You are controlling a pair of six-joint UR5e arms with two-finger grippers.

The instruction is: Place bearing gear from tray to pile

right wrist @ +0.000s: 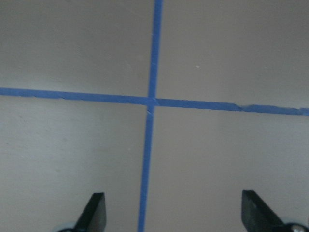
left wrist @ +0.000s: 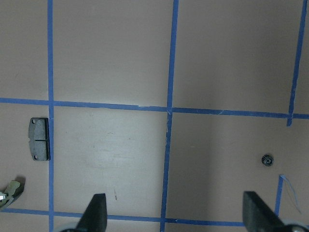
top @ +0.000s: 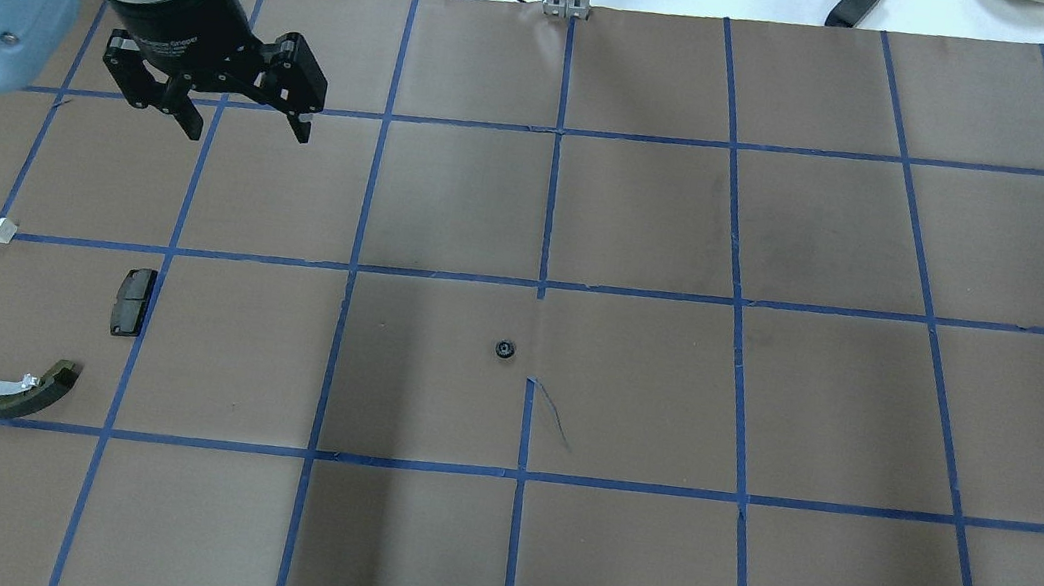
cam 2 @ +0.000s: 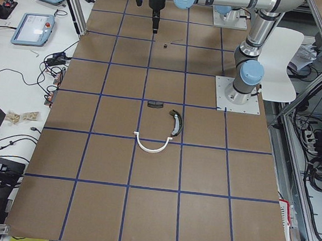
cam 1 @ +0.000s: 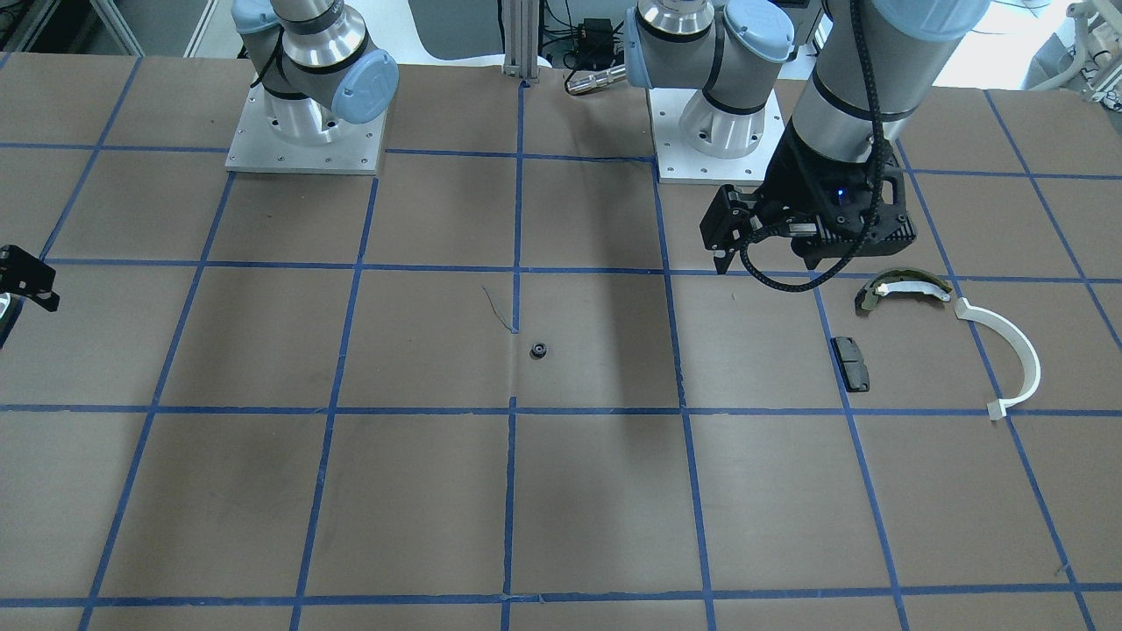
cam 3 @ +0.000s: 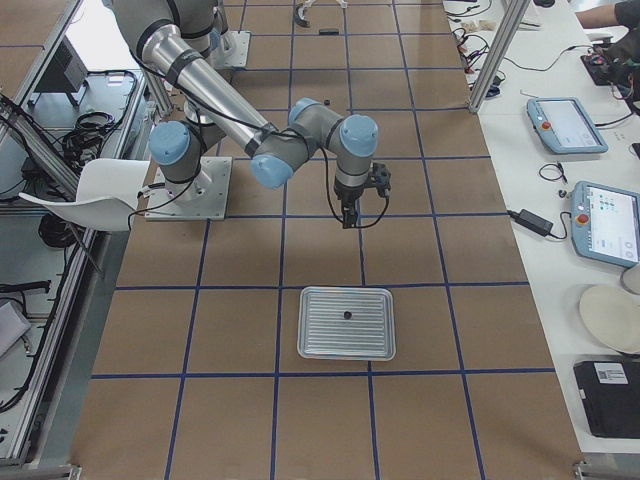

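Now, small black toothed bearing gear point(top: 504, 349) sits mid brown gridded bench point(top: 769, 406), well right of the loose-parts pile point(top: 133, 301); left gripper point(top: 247, 133) wide open, empty; right gripper point(right wrist: 175, 215) likewise; prob. best: centre left gripper over gear, drop straight, pinch lightly.

ribbed metal tray point(cam 3: 320, 340), paper-covered table point(cam 1: 596, 508) (matt brown)

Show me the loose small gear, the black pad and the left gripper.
small gear point(top: 504, 349): overhead view, its centre.
black pad point(top: 132, 302): overhead view, middle of its face.
left gripper point(top: 248, 132): overhead view, midway between fingertips.
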